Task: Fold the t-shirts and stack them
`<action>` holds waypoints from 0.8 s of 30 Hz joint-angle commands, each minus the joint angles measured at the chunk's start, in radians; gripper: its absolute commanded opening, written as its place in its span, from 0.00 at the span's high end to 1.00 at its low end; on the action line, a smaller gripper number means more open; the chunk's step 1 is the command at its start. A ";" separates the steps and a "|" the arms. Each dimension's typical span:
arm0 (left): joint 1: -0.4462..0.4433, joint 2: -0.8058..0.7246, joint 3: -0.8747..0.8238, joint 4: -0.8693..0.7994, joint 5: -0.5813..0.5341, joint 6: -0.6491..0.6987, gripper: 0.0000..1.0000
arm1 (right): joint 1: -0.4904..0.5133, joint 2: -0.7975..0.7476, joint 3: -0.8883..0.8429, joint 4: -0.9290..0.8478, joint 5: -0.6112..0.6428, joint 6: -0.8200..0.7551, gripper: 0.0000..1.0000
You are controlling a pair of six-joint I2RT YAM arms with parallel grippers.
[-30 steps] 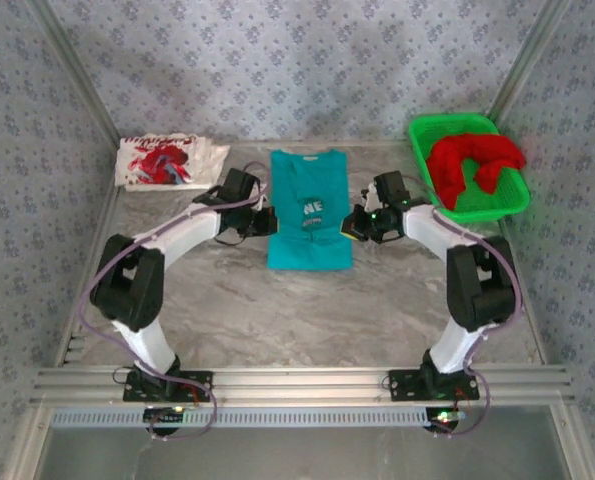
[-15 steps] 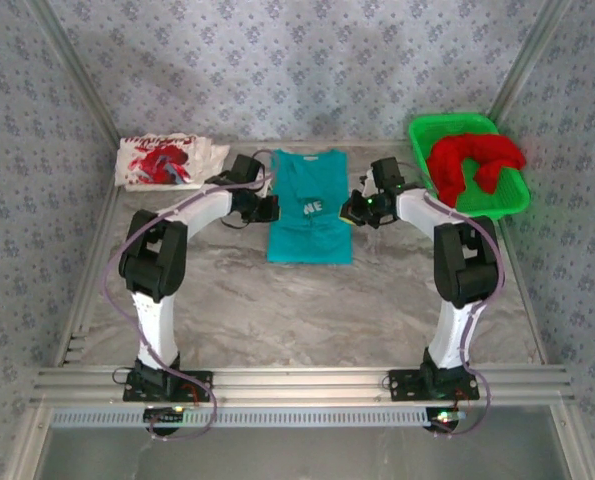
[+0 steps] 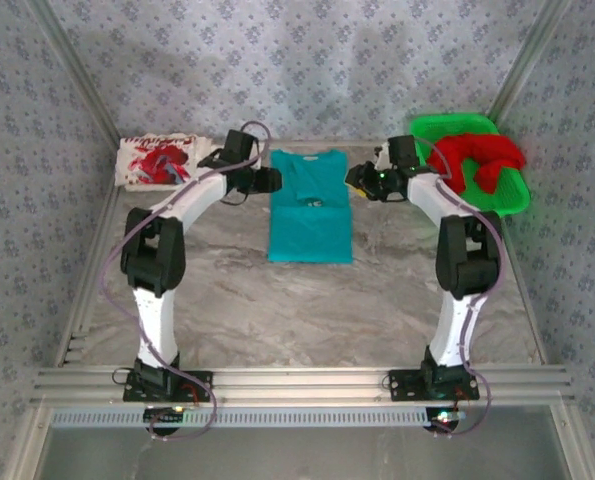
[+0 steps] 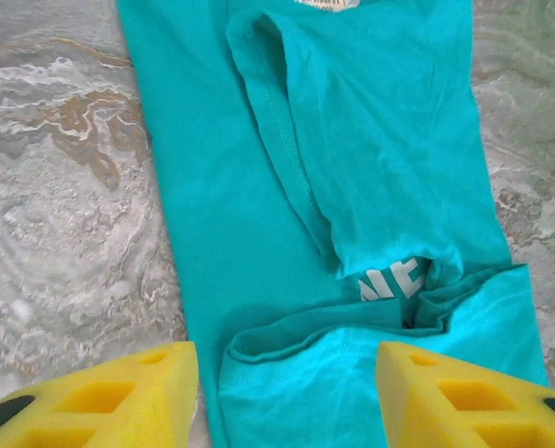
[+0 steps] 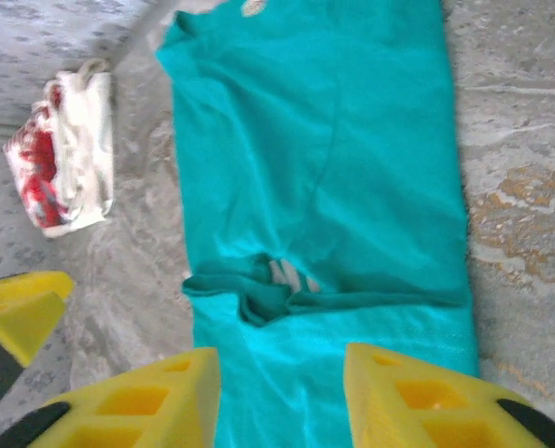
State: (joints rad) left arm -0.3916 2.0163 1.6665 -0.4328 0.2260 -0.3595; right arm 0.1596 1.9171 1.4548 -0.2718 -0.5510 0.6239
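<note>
The teal t-shirt (image 3: 309, 215) lies flat mid-table, sleeves folded in, its near part doubled up so the hem edge (image 4: 333, 322) covers most of the white lettering (image 4: 394, 280). My left gripper (image 3: 273, 180) hangs at the shirt's left edge, and it is open (image 4: 286, 397) over the doubled part. At the right edge my right gripper (image 3: 354, 180) is also open (image 5: 282, 392), nothing pinched. The white t-shirt with red print (image 3: 162, 160) lies folded at the far left. The red t-shirt (image 3: 474, 158) is bunched in the basket.
The green plastic basket (image 3: 424, 130) stands at the far right, close behind my right arm. Patterned walls and metal frame posts close in the far side and both flanks. Marbled tabletop (image 3: 307, 310) spreads between the shirt and the arm bases.
Both grippers have moved from the shirt's middle toward its far end. The shirt's near edge has drawn in slightly, and the fold now hides most of the lettering.
</note>
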 commanded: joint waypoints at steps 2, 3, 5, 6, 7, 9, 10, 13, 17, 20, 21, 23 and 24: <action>-0.083 -0.186 -0.254 0.118 -0.037 -0.031 0.60 | 0.065 -0.188 -0.269 0.145 -0.048 -0.017 0.81; -0.093 -0.210 -0.321 0.155 -0.032 -0.044 0.64 | 0.089 -0.216 -0.345 0.182 -0.045 -0.019 0.87; -0.102 -0.235 -0.433 0.251 0.005 -0.074 0.74 | 0.133 -0.246 -0.426 0.206 -0.025 -0.024 1.00; -0.103 -0.233 -0.459 0.284 0.026 -0.084 0.77 | 0.151 -0.244 -0.445 0.215 -0.021 -0.027 1.00; -0.104 -0.218 -0.466 0.296 0.037 -0.097 0.86 | 0.166 -0.233 -0.457 0.223 -0.012 -0.025 1.00; -0.106 -0.183 -0.460 0.321 0.058 -0.109 0.95 | 0.175 -0.188 -0.449 0.253 -0.026 -0.003 1.00; -0.108 -0.161 -0.458 0.345 0.063 -0.116 0.97 | 0.179 -0.161 -0.441 0.274 -0.031 0.019 1.00; -0.109 -0.104 -0.461 0.375 0.061 -0.156 1.00 | 0.193 -0.082 -0.408 0.293 0.007 0.036 1.00; -0.115 -0.084 -0.538 0.413 0.022 -0.192 1.00 | 0.212 0.005 -0.388 0.337 0.006 0.059 1.00; -0.119 -0.091 -0.606 0.435 0.010 -0.208 1.00 | 0.224 0.027 -0.404 0.343 0.032 0.058 1.00; -0.119 -0.097 -0.627 0.437 0.000 -0.213 1.00 | 0.225 0.027 -0.417 0.342 0.040 0.060 1.00; -0.122 -0.117 -0.689 0.455 -0.026 -0.233 1.00 | 0.221 0.011 -0.465 0.352 0.069 0.072 1.00; -0.122 -0.127 -0.716 0.466 -0.033 -0.243 1.00 | 0.221 0.002 -0.486 0.359 0.076 0.079 1.00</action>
State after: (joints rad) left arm -0.5072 1.9007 1.0306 0.0544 0.2420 -0.5644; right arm 0.3790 1.9324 1.0222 0.0750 -0.5270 0.6769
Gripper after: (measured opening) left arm 0.050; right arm 0.066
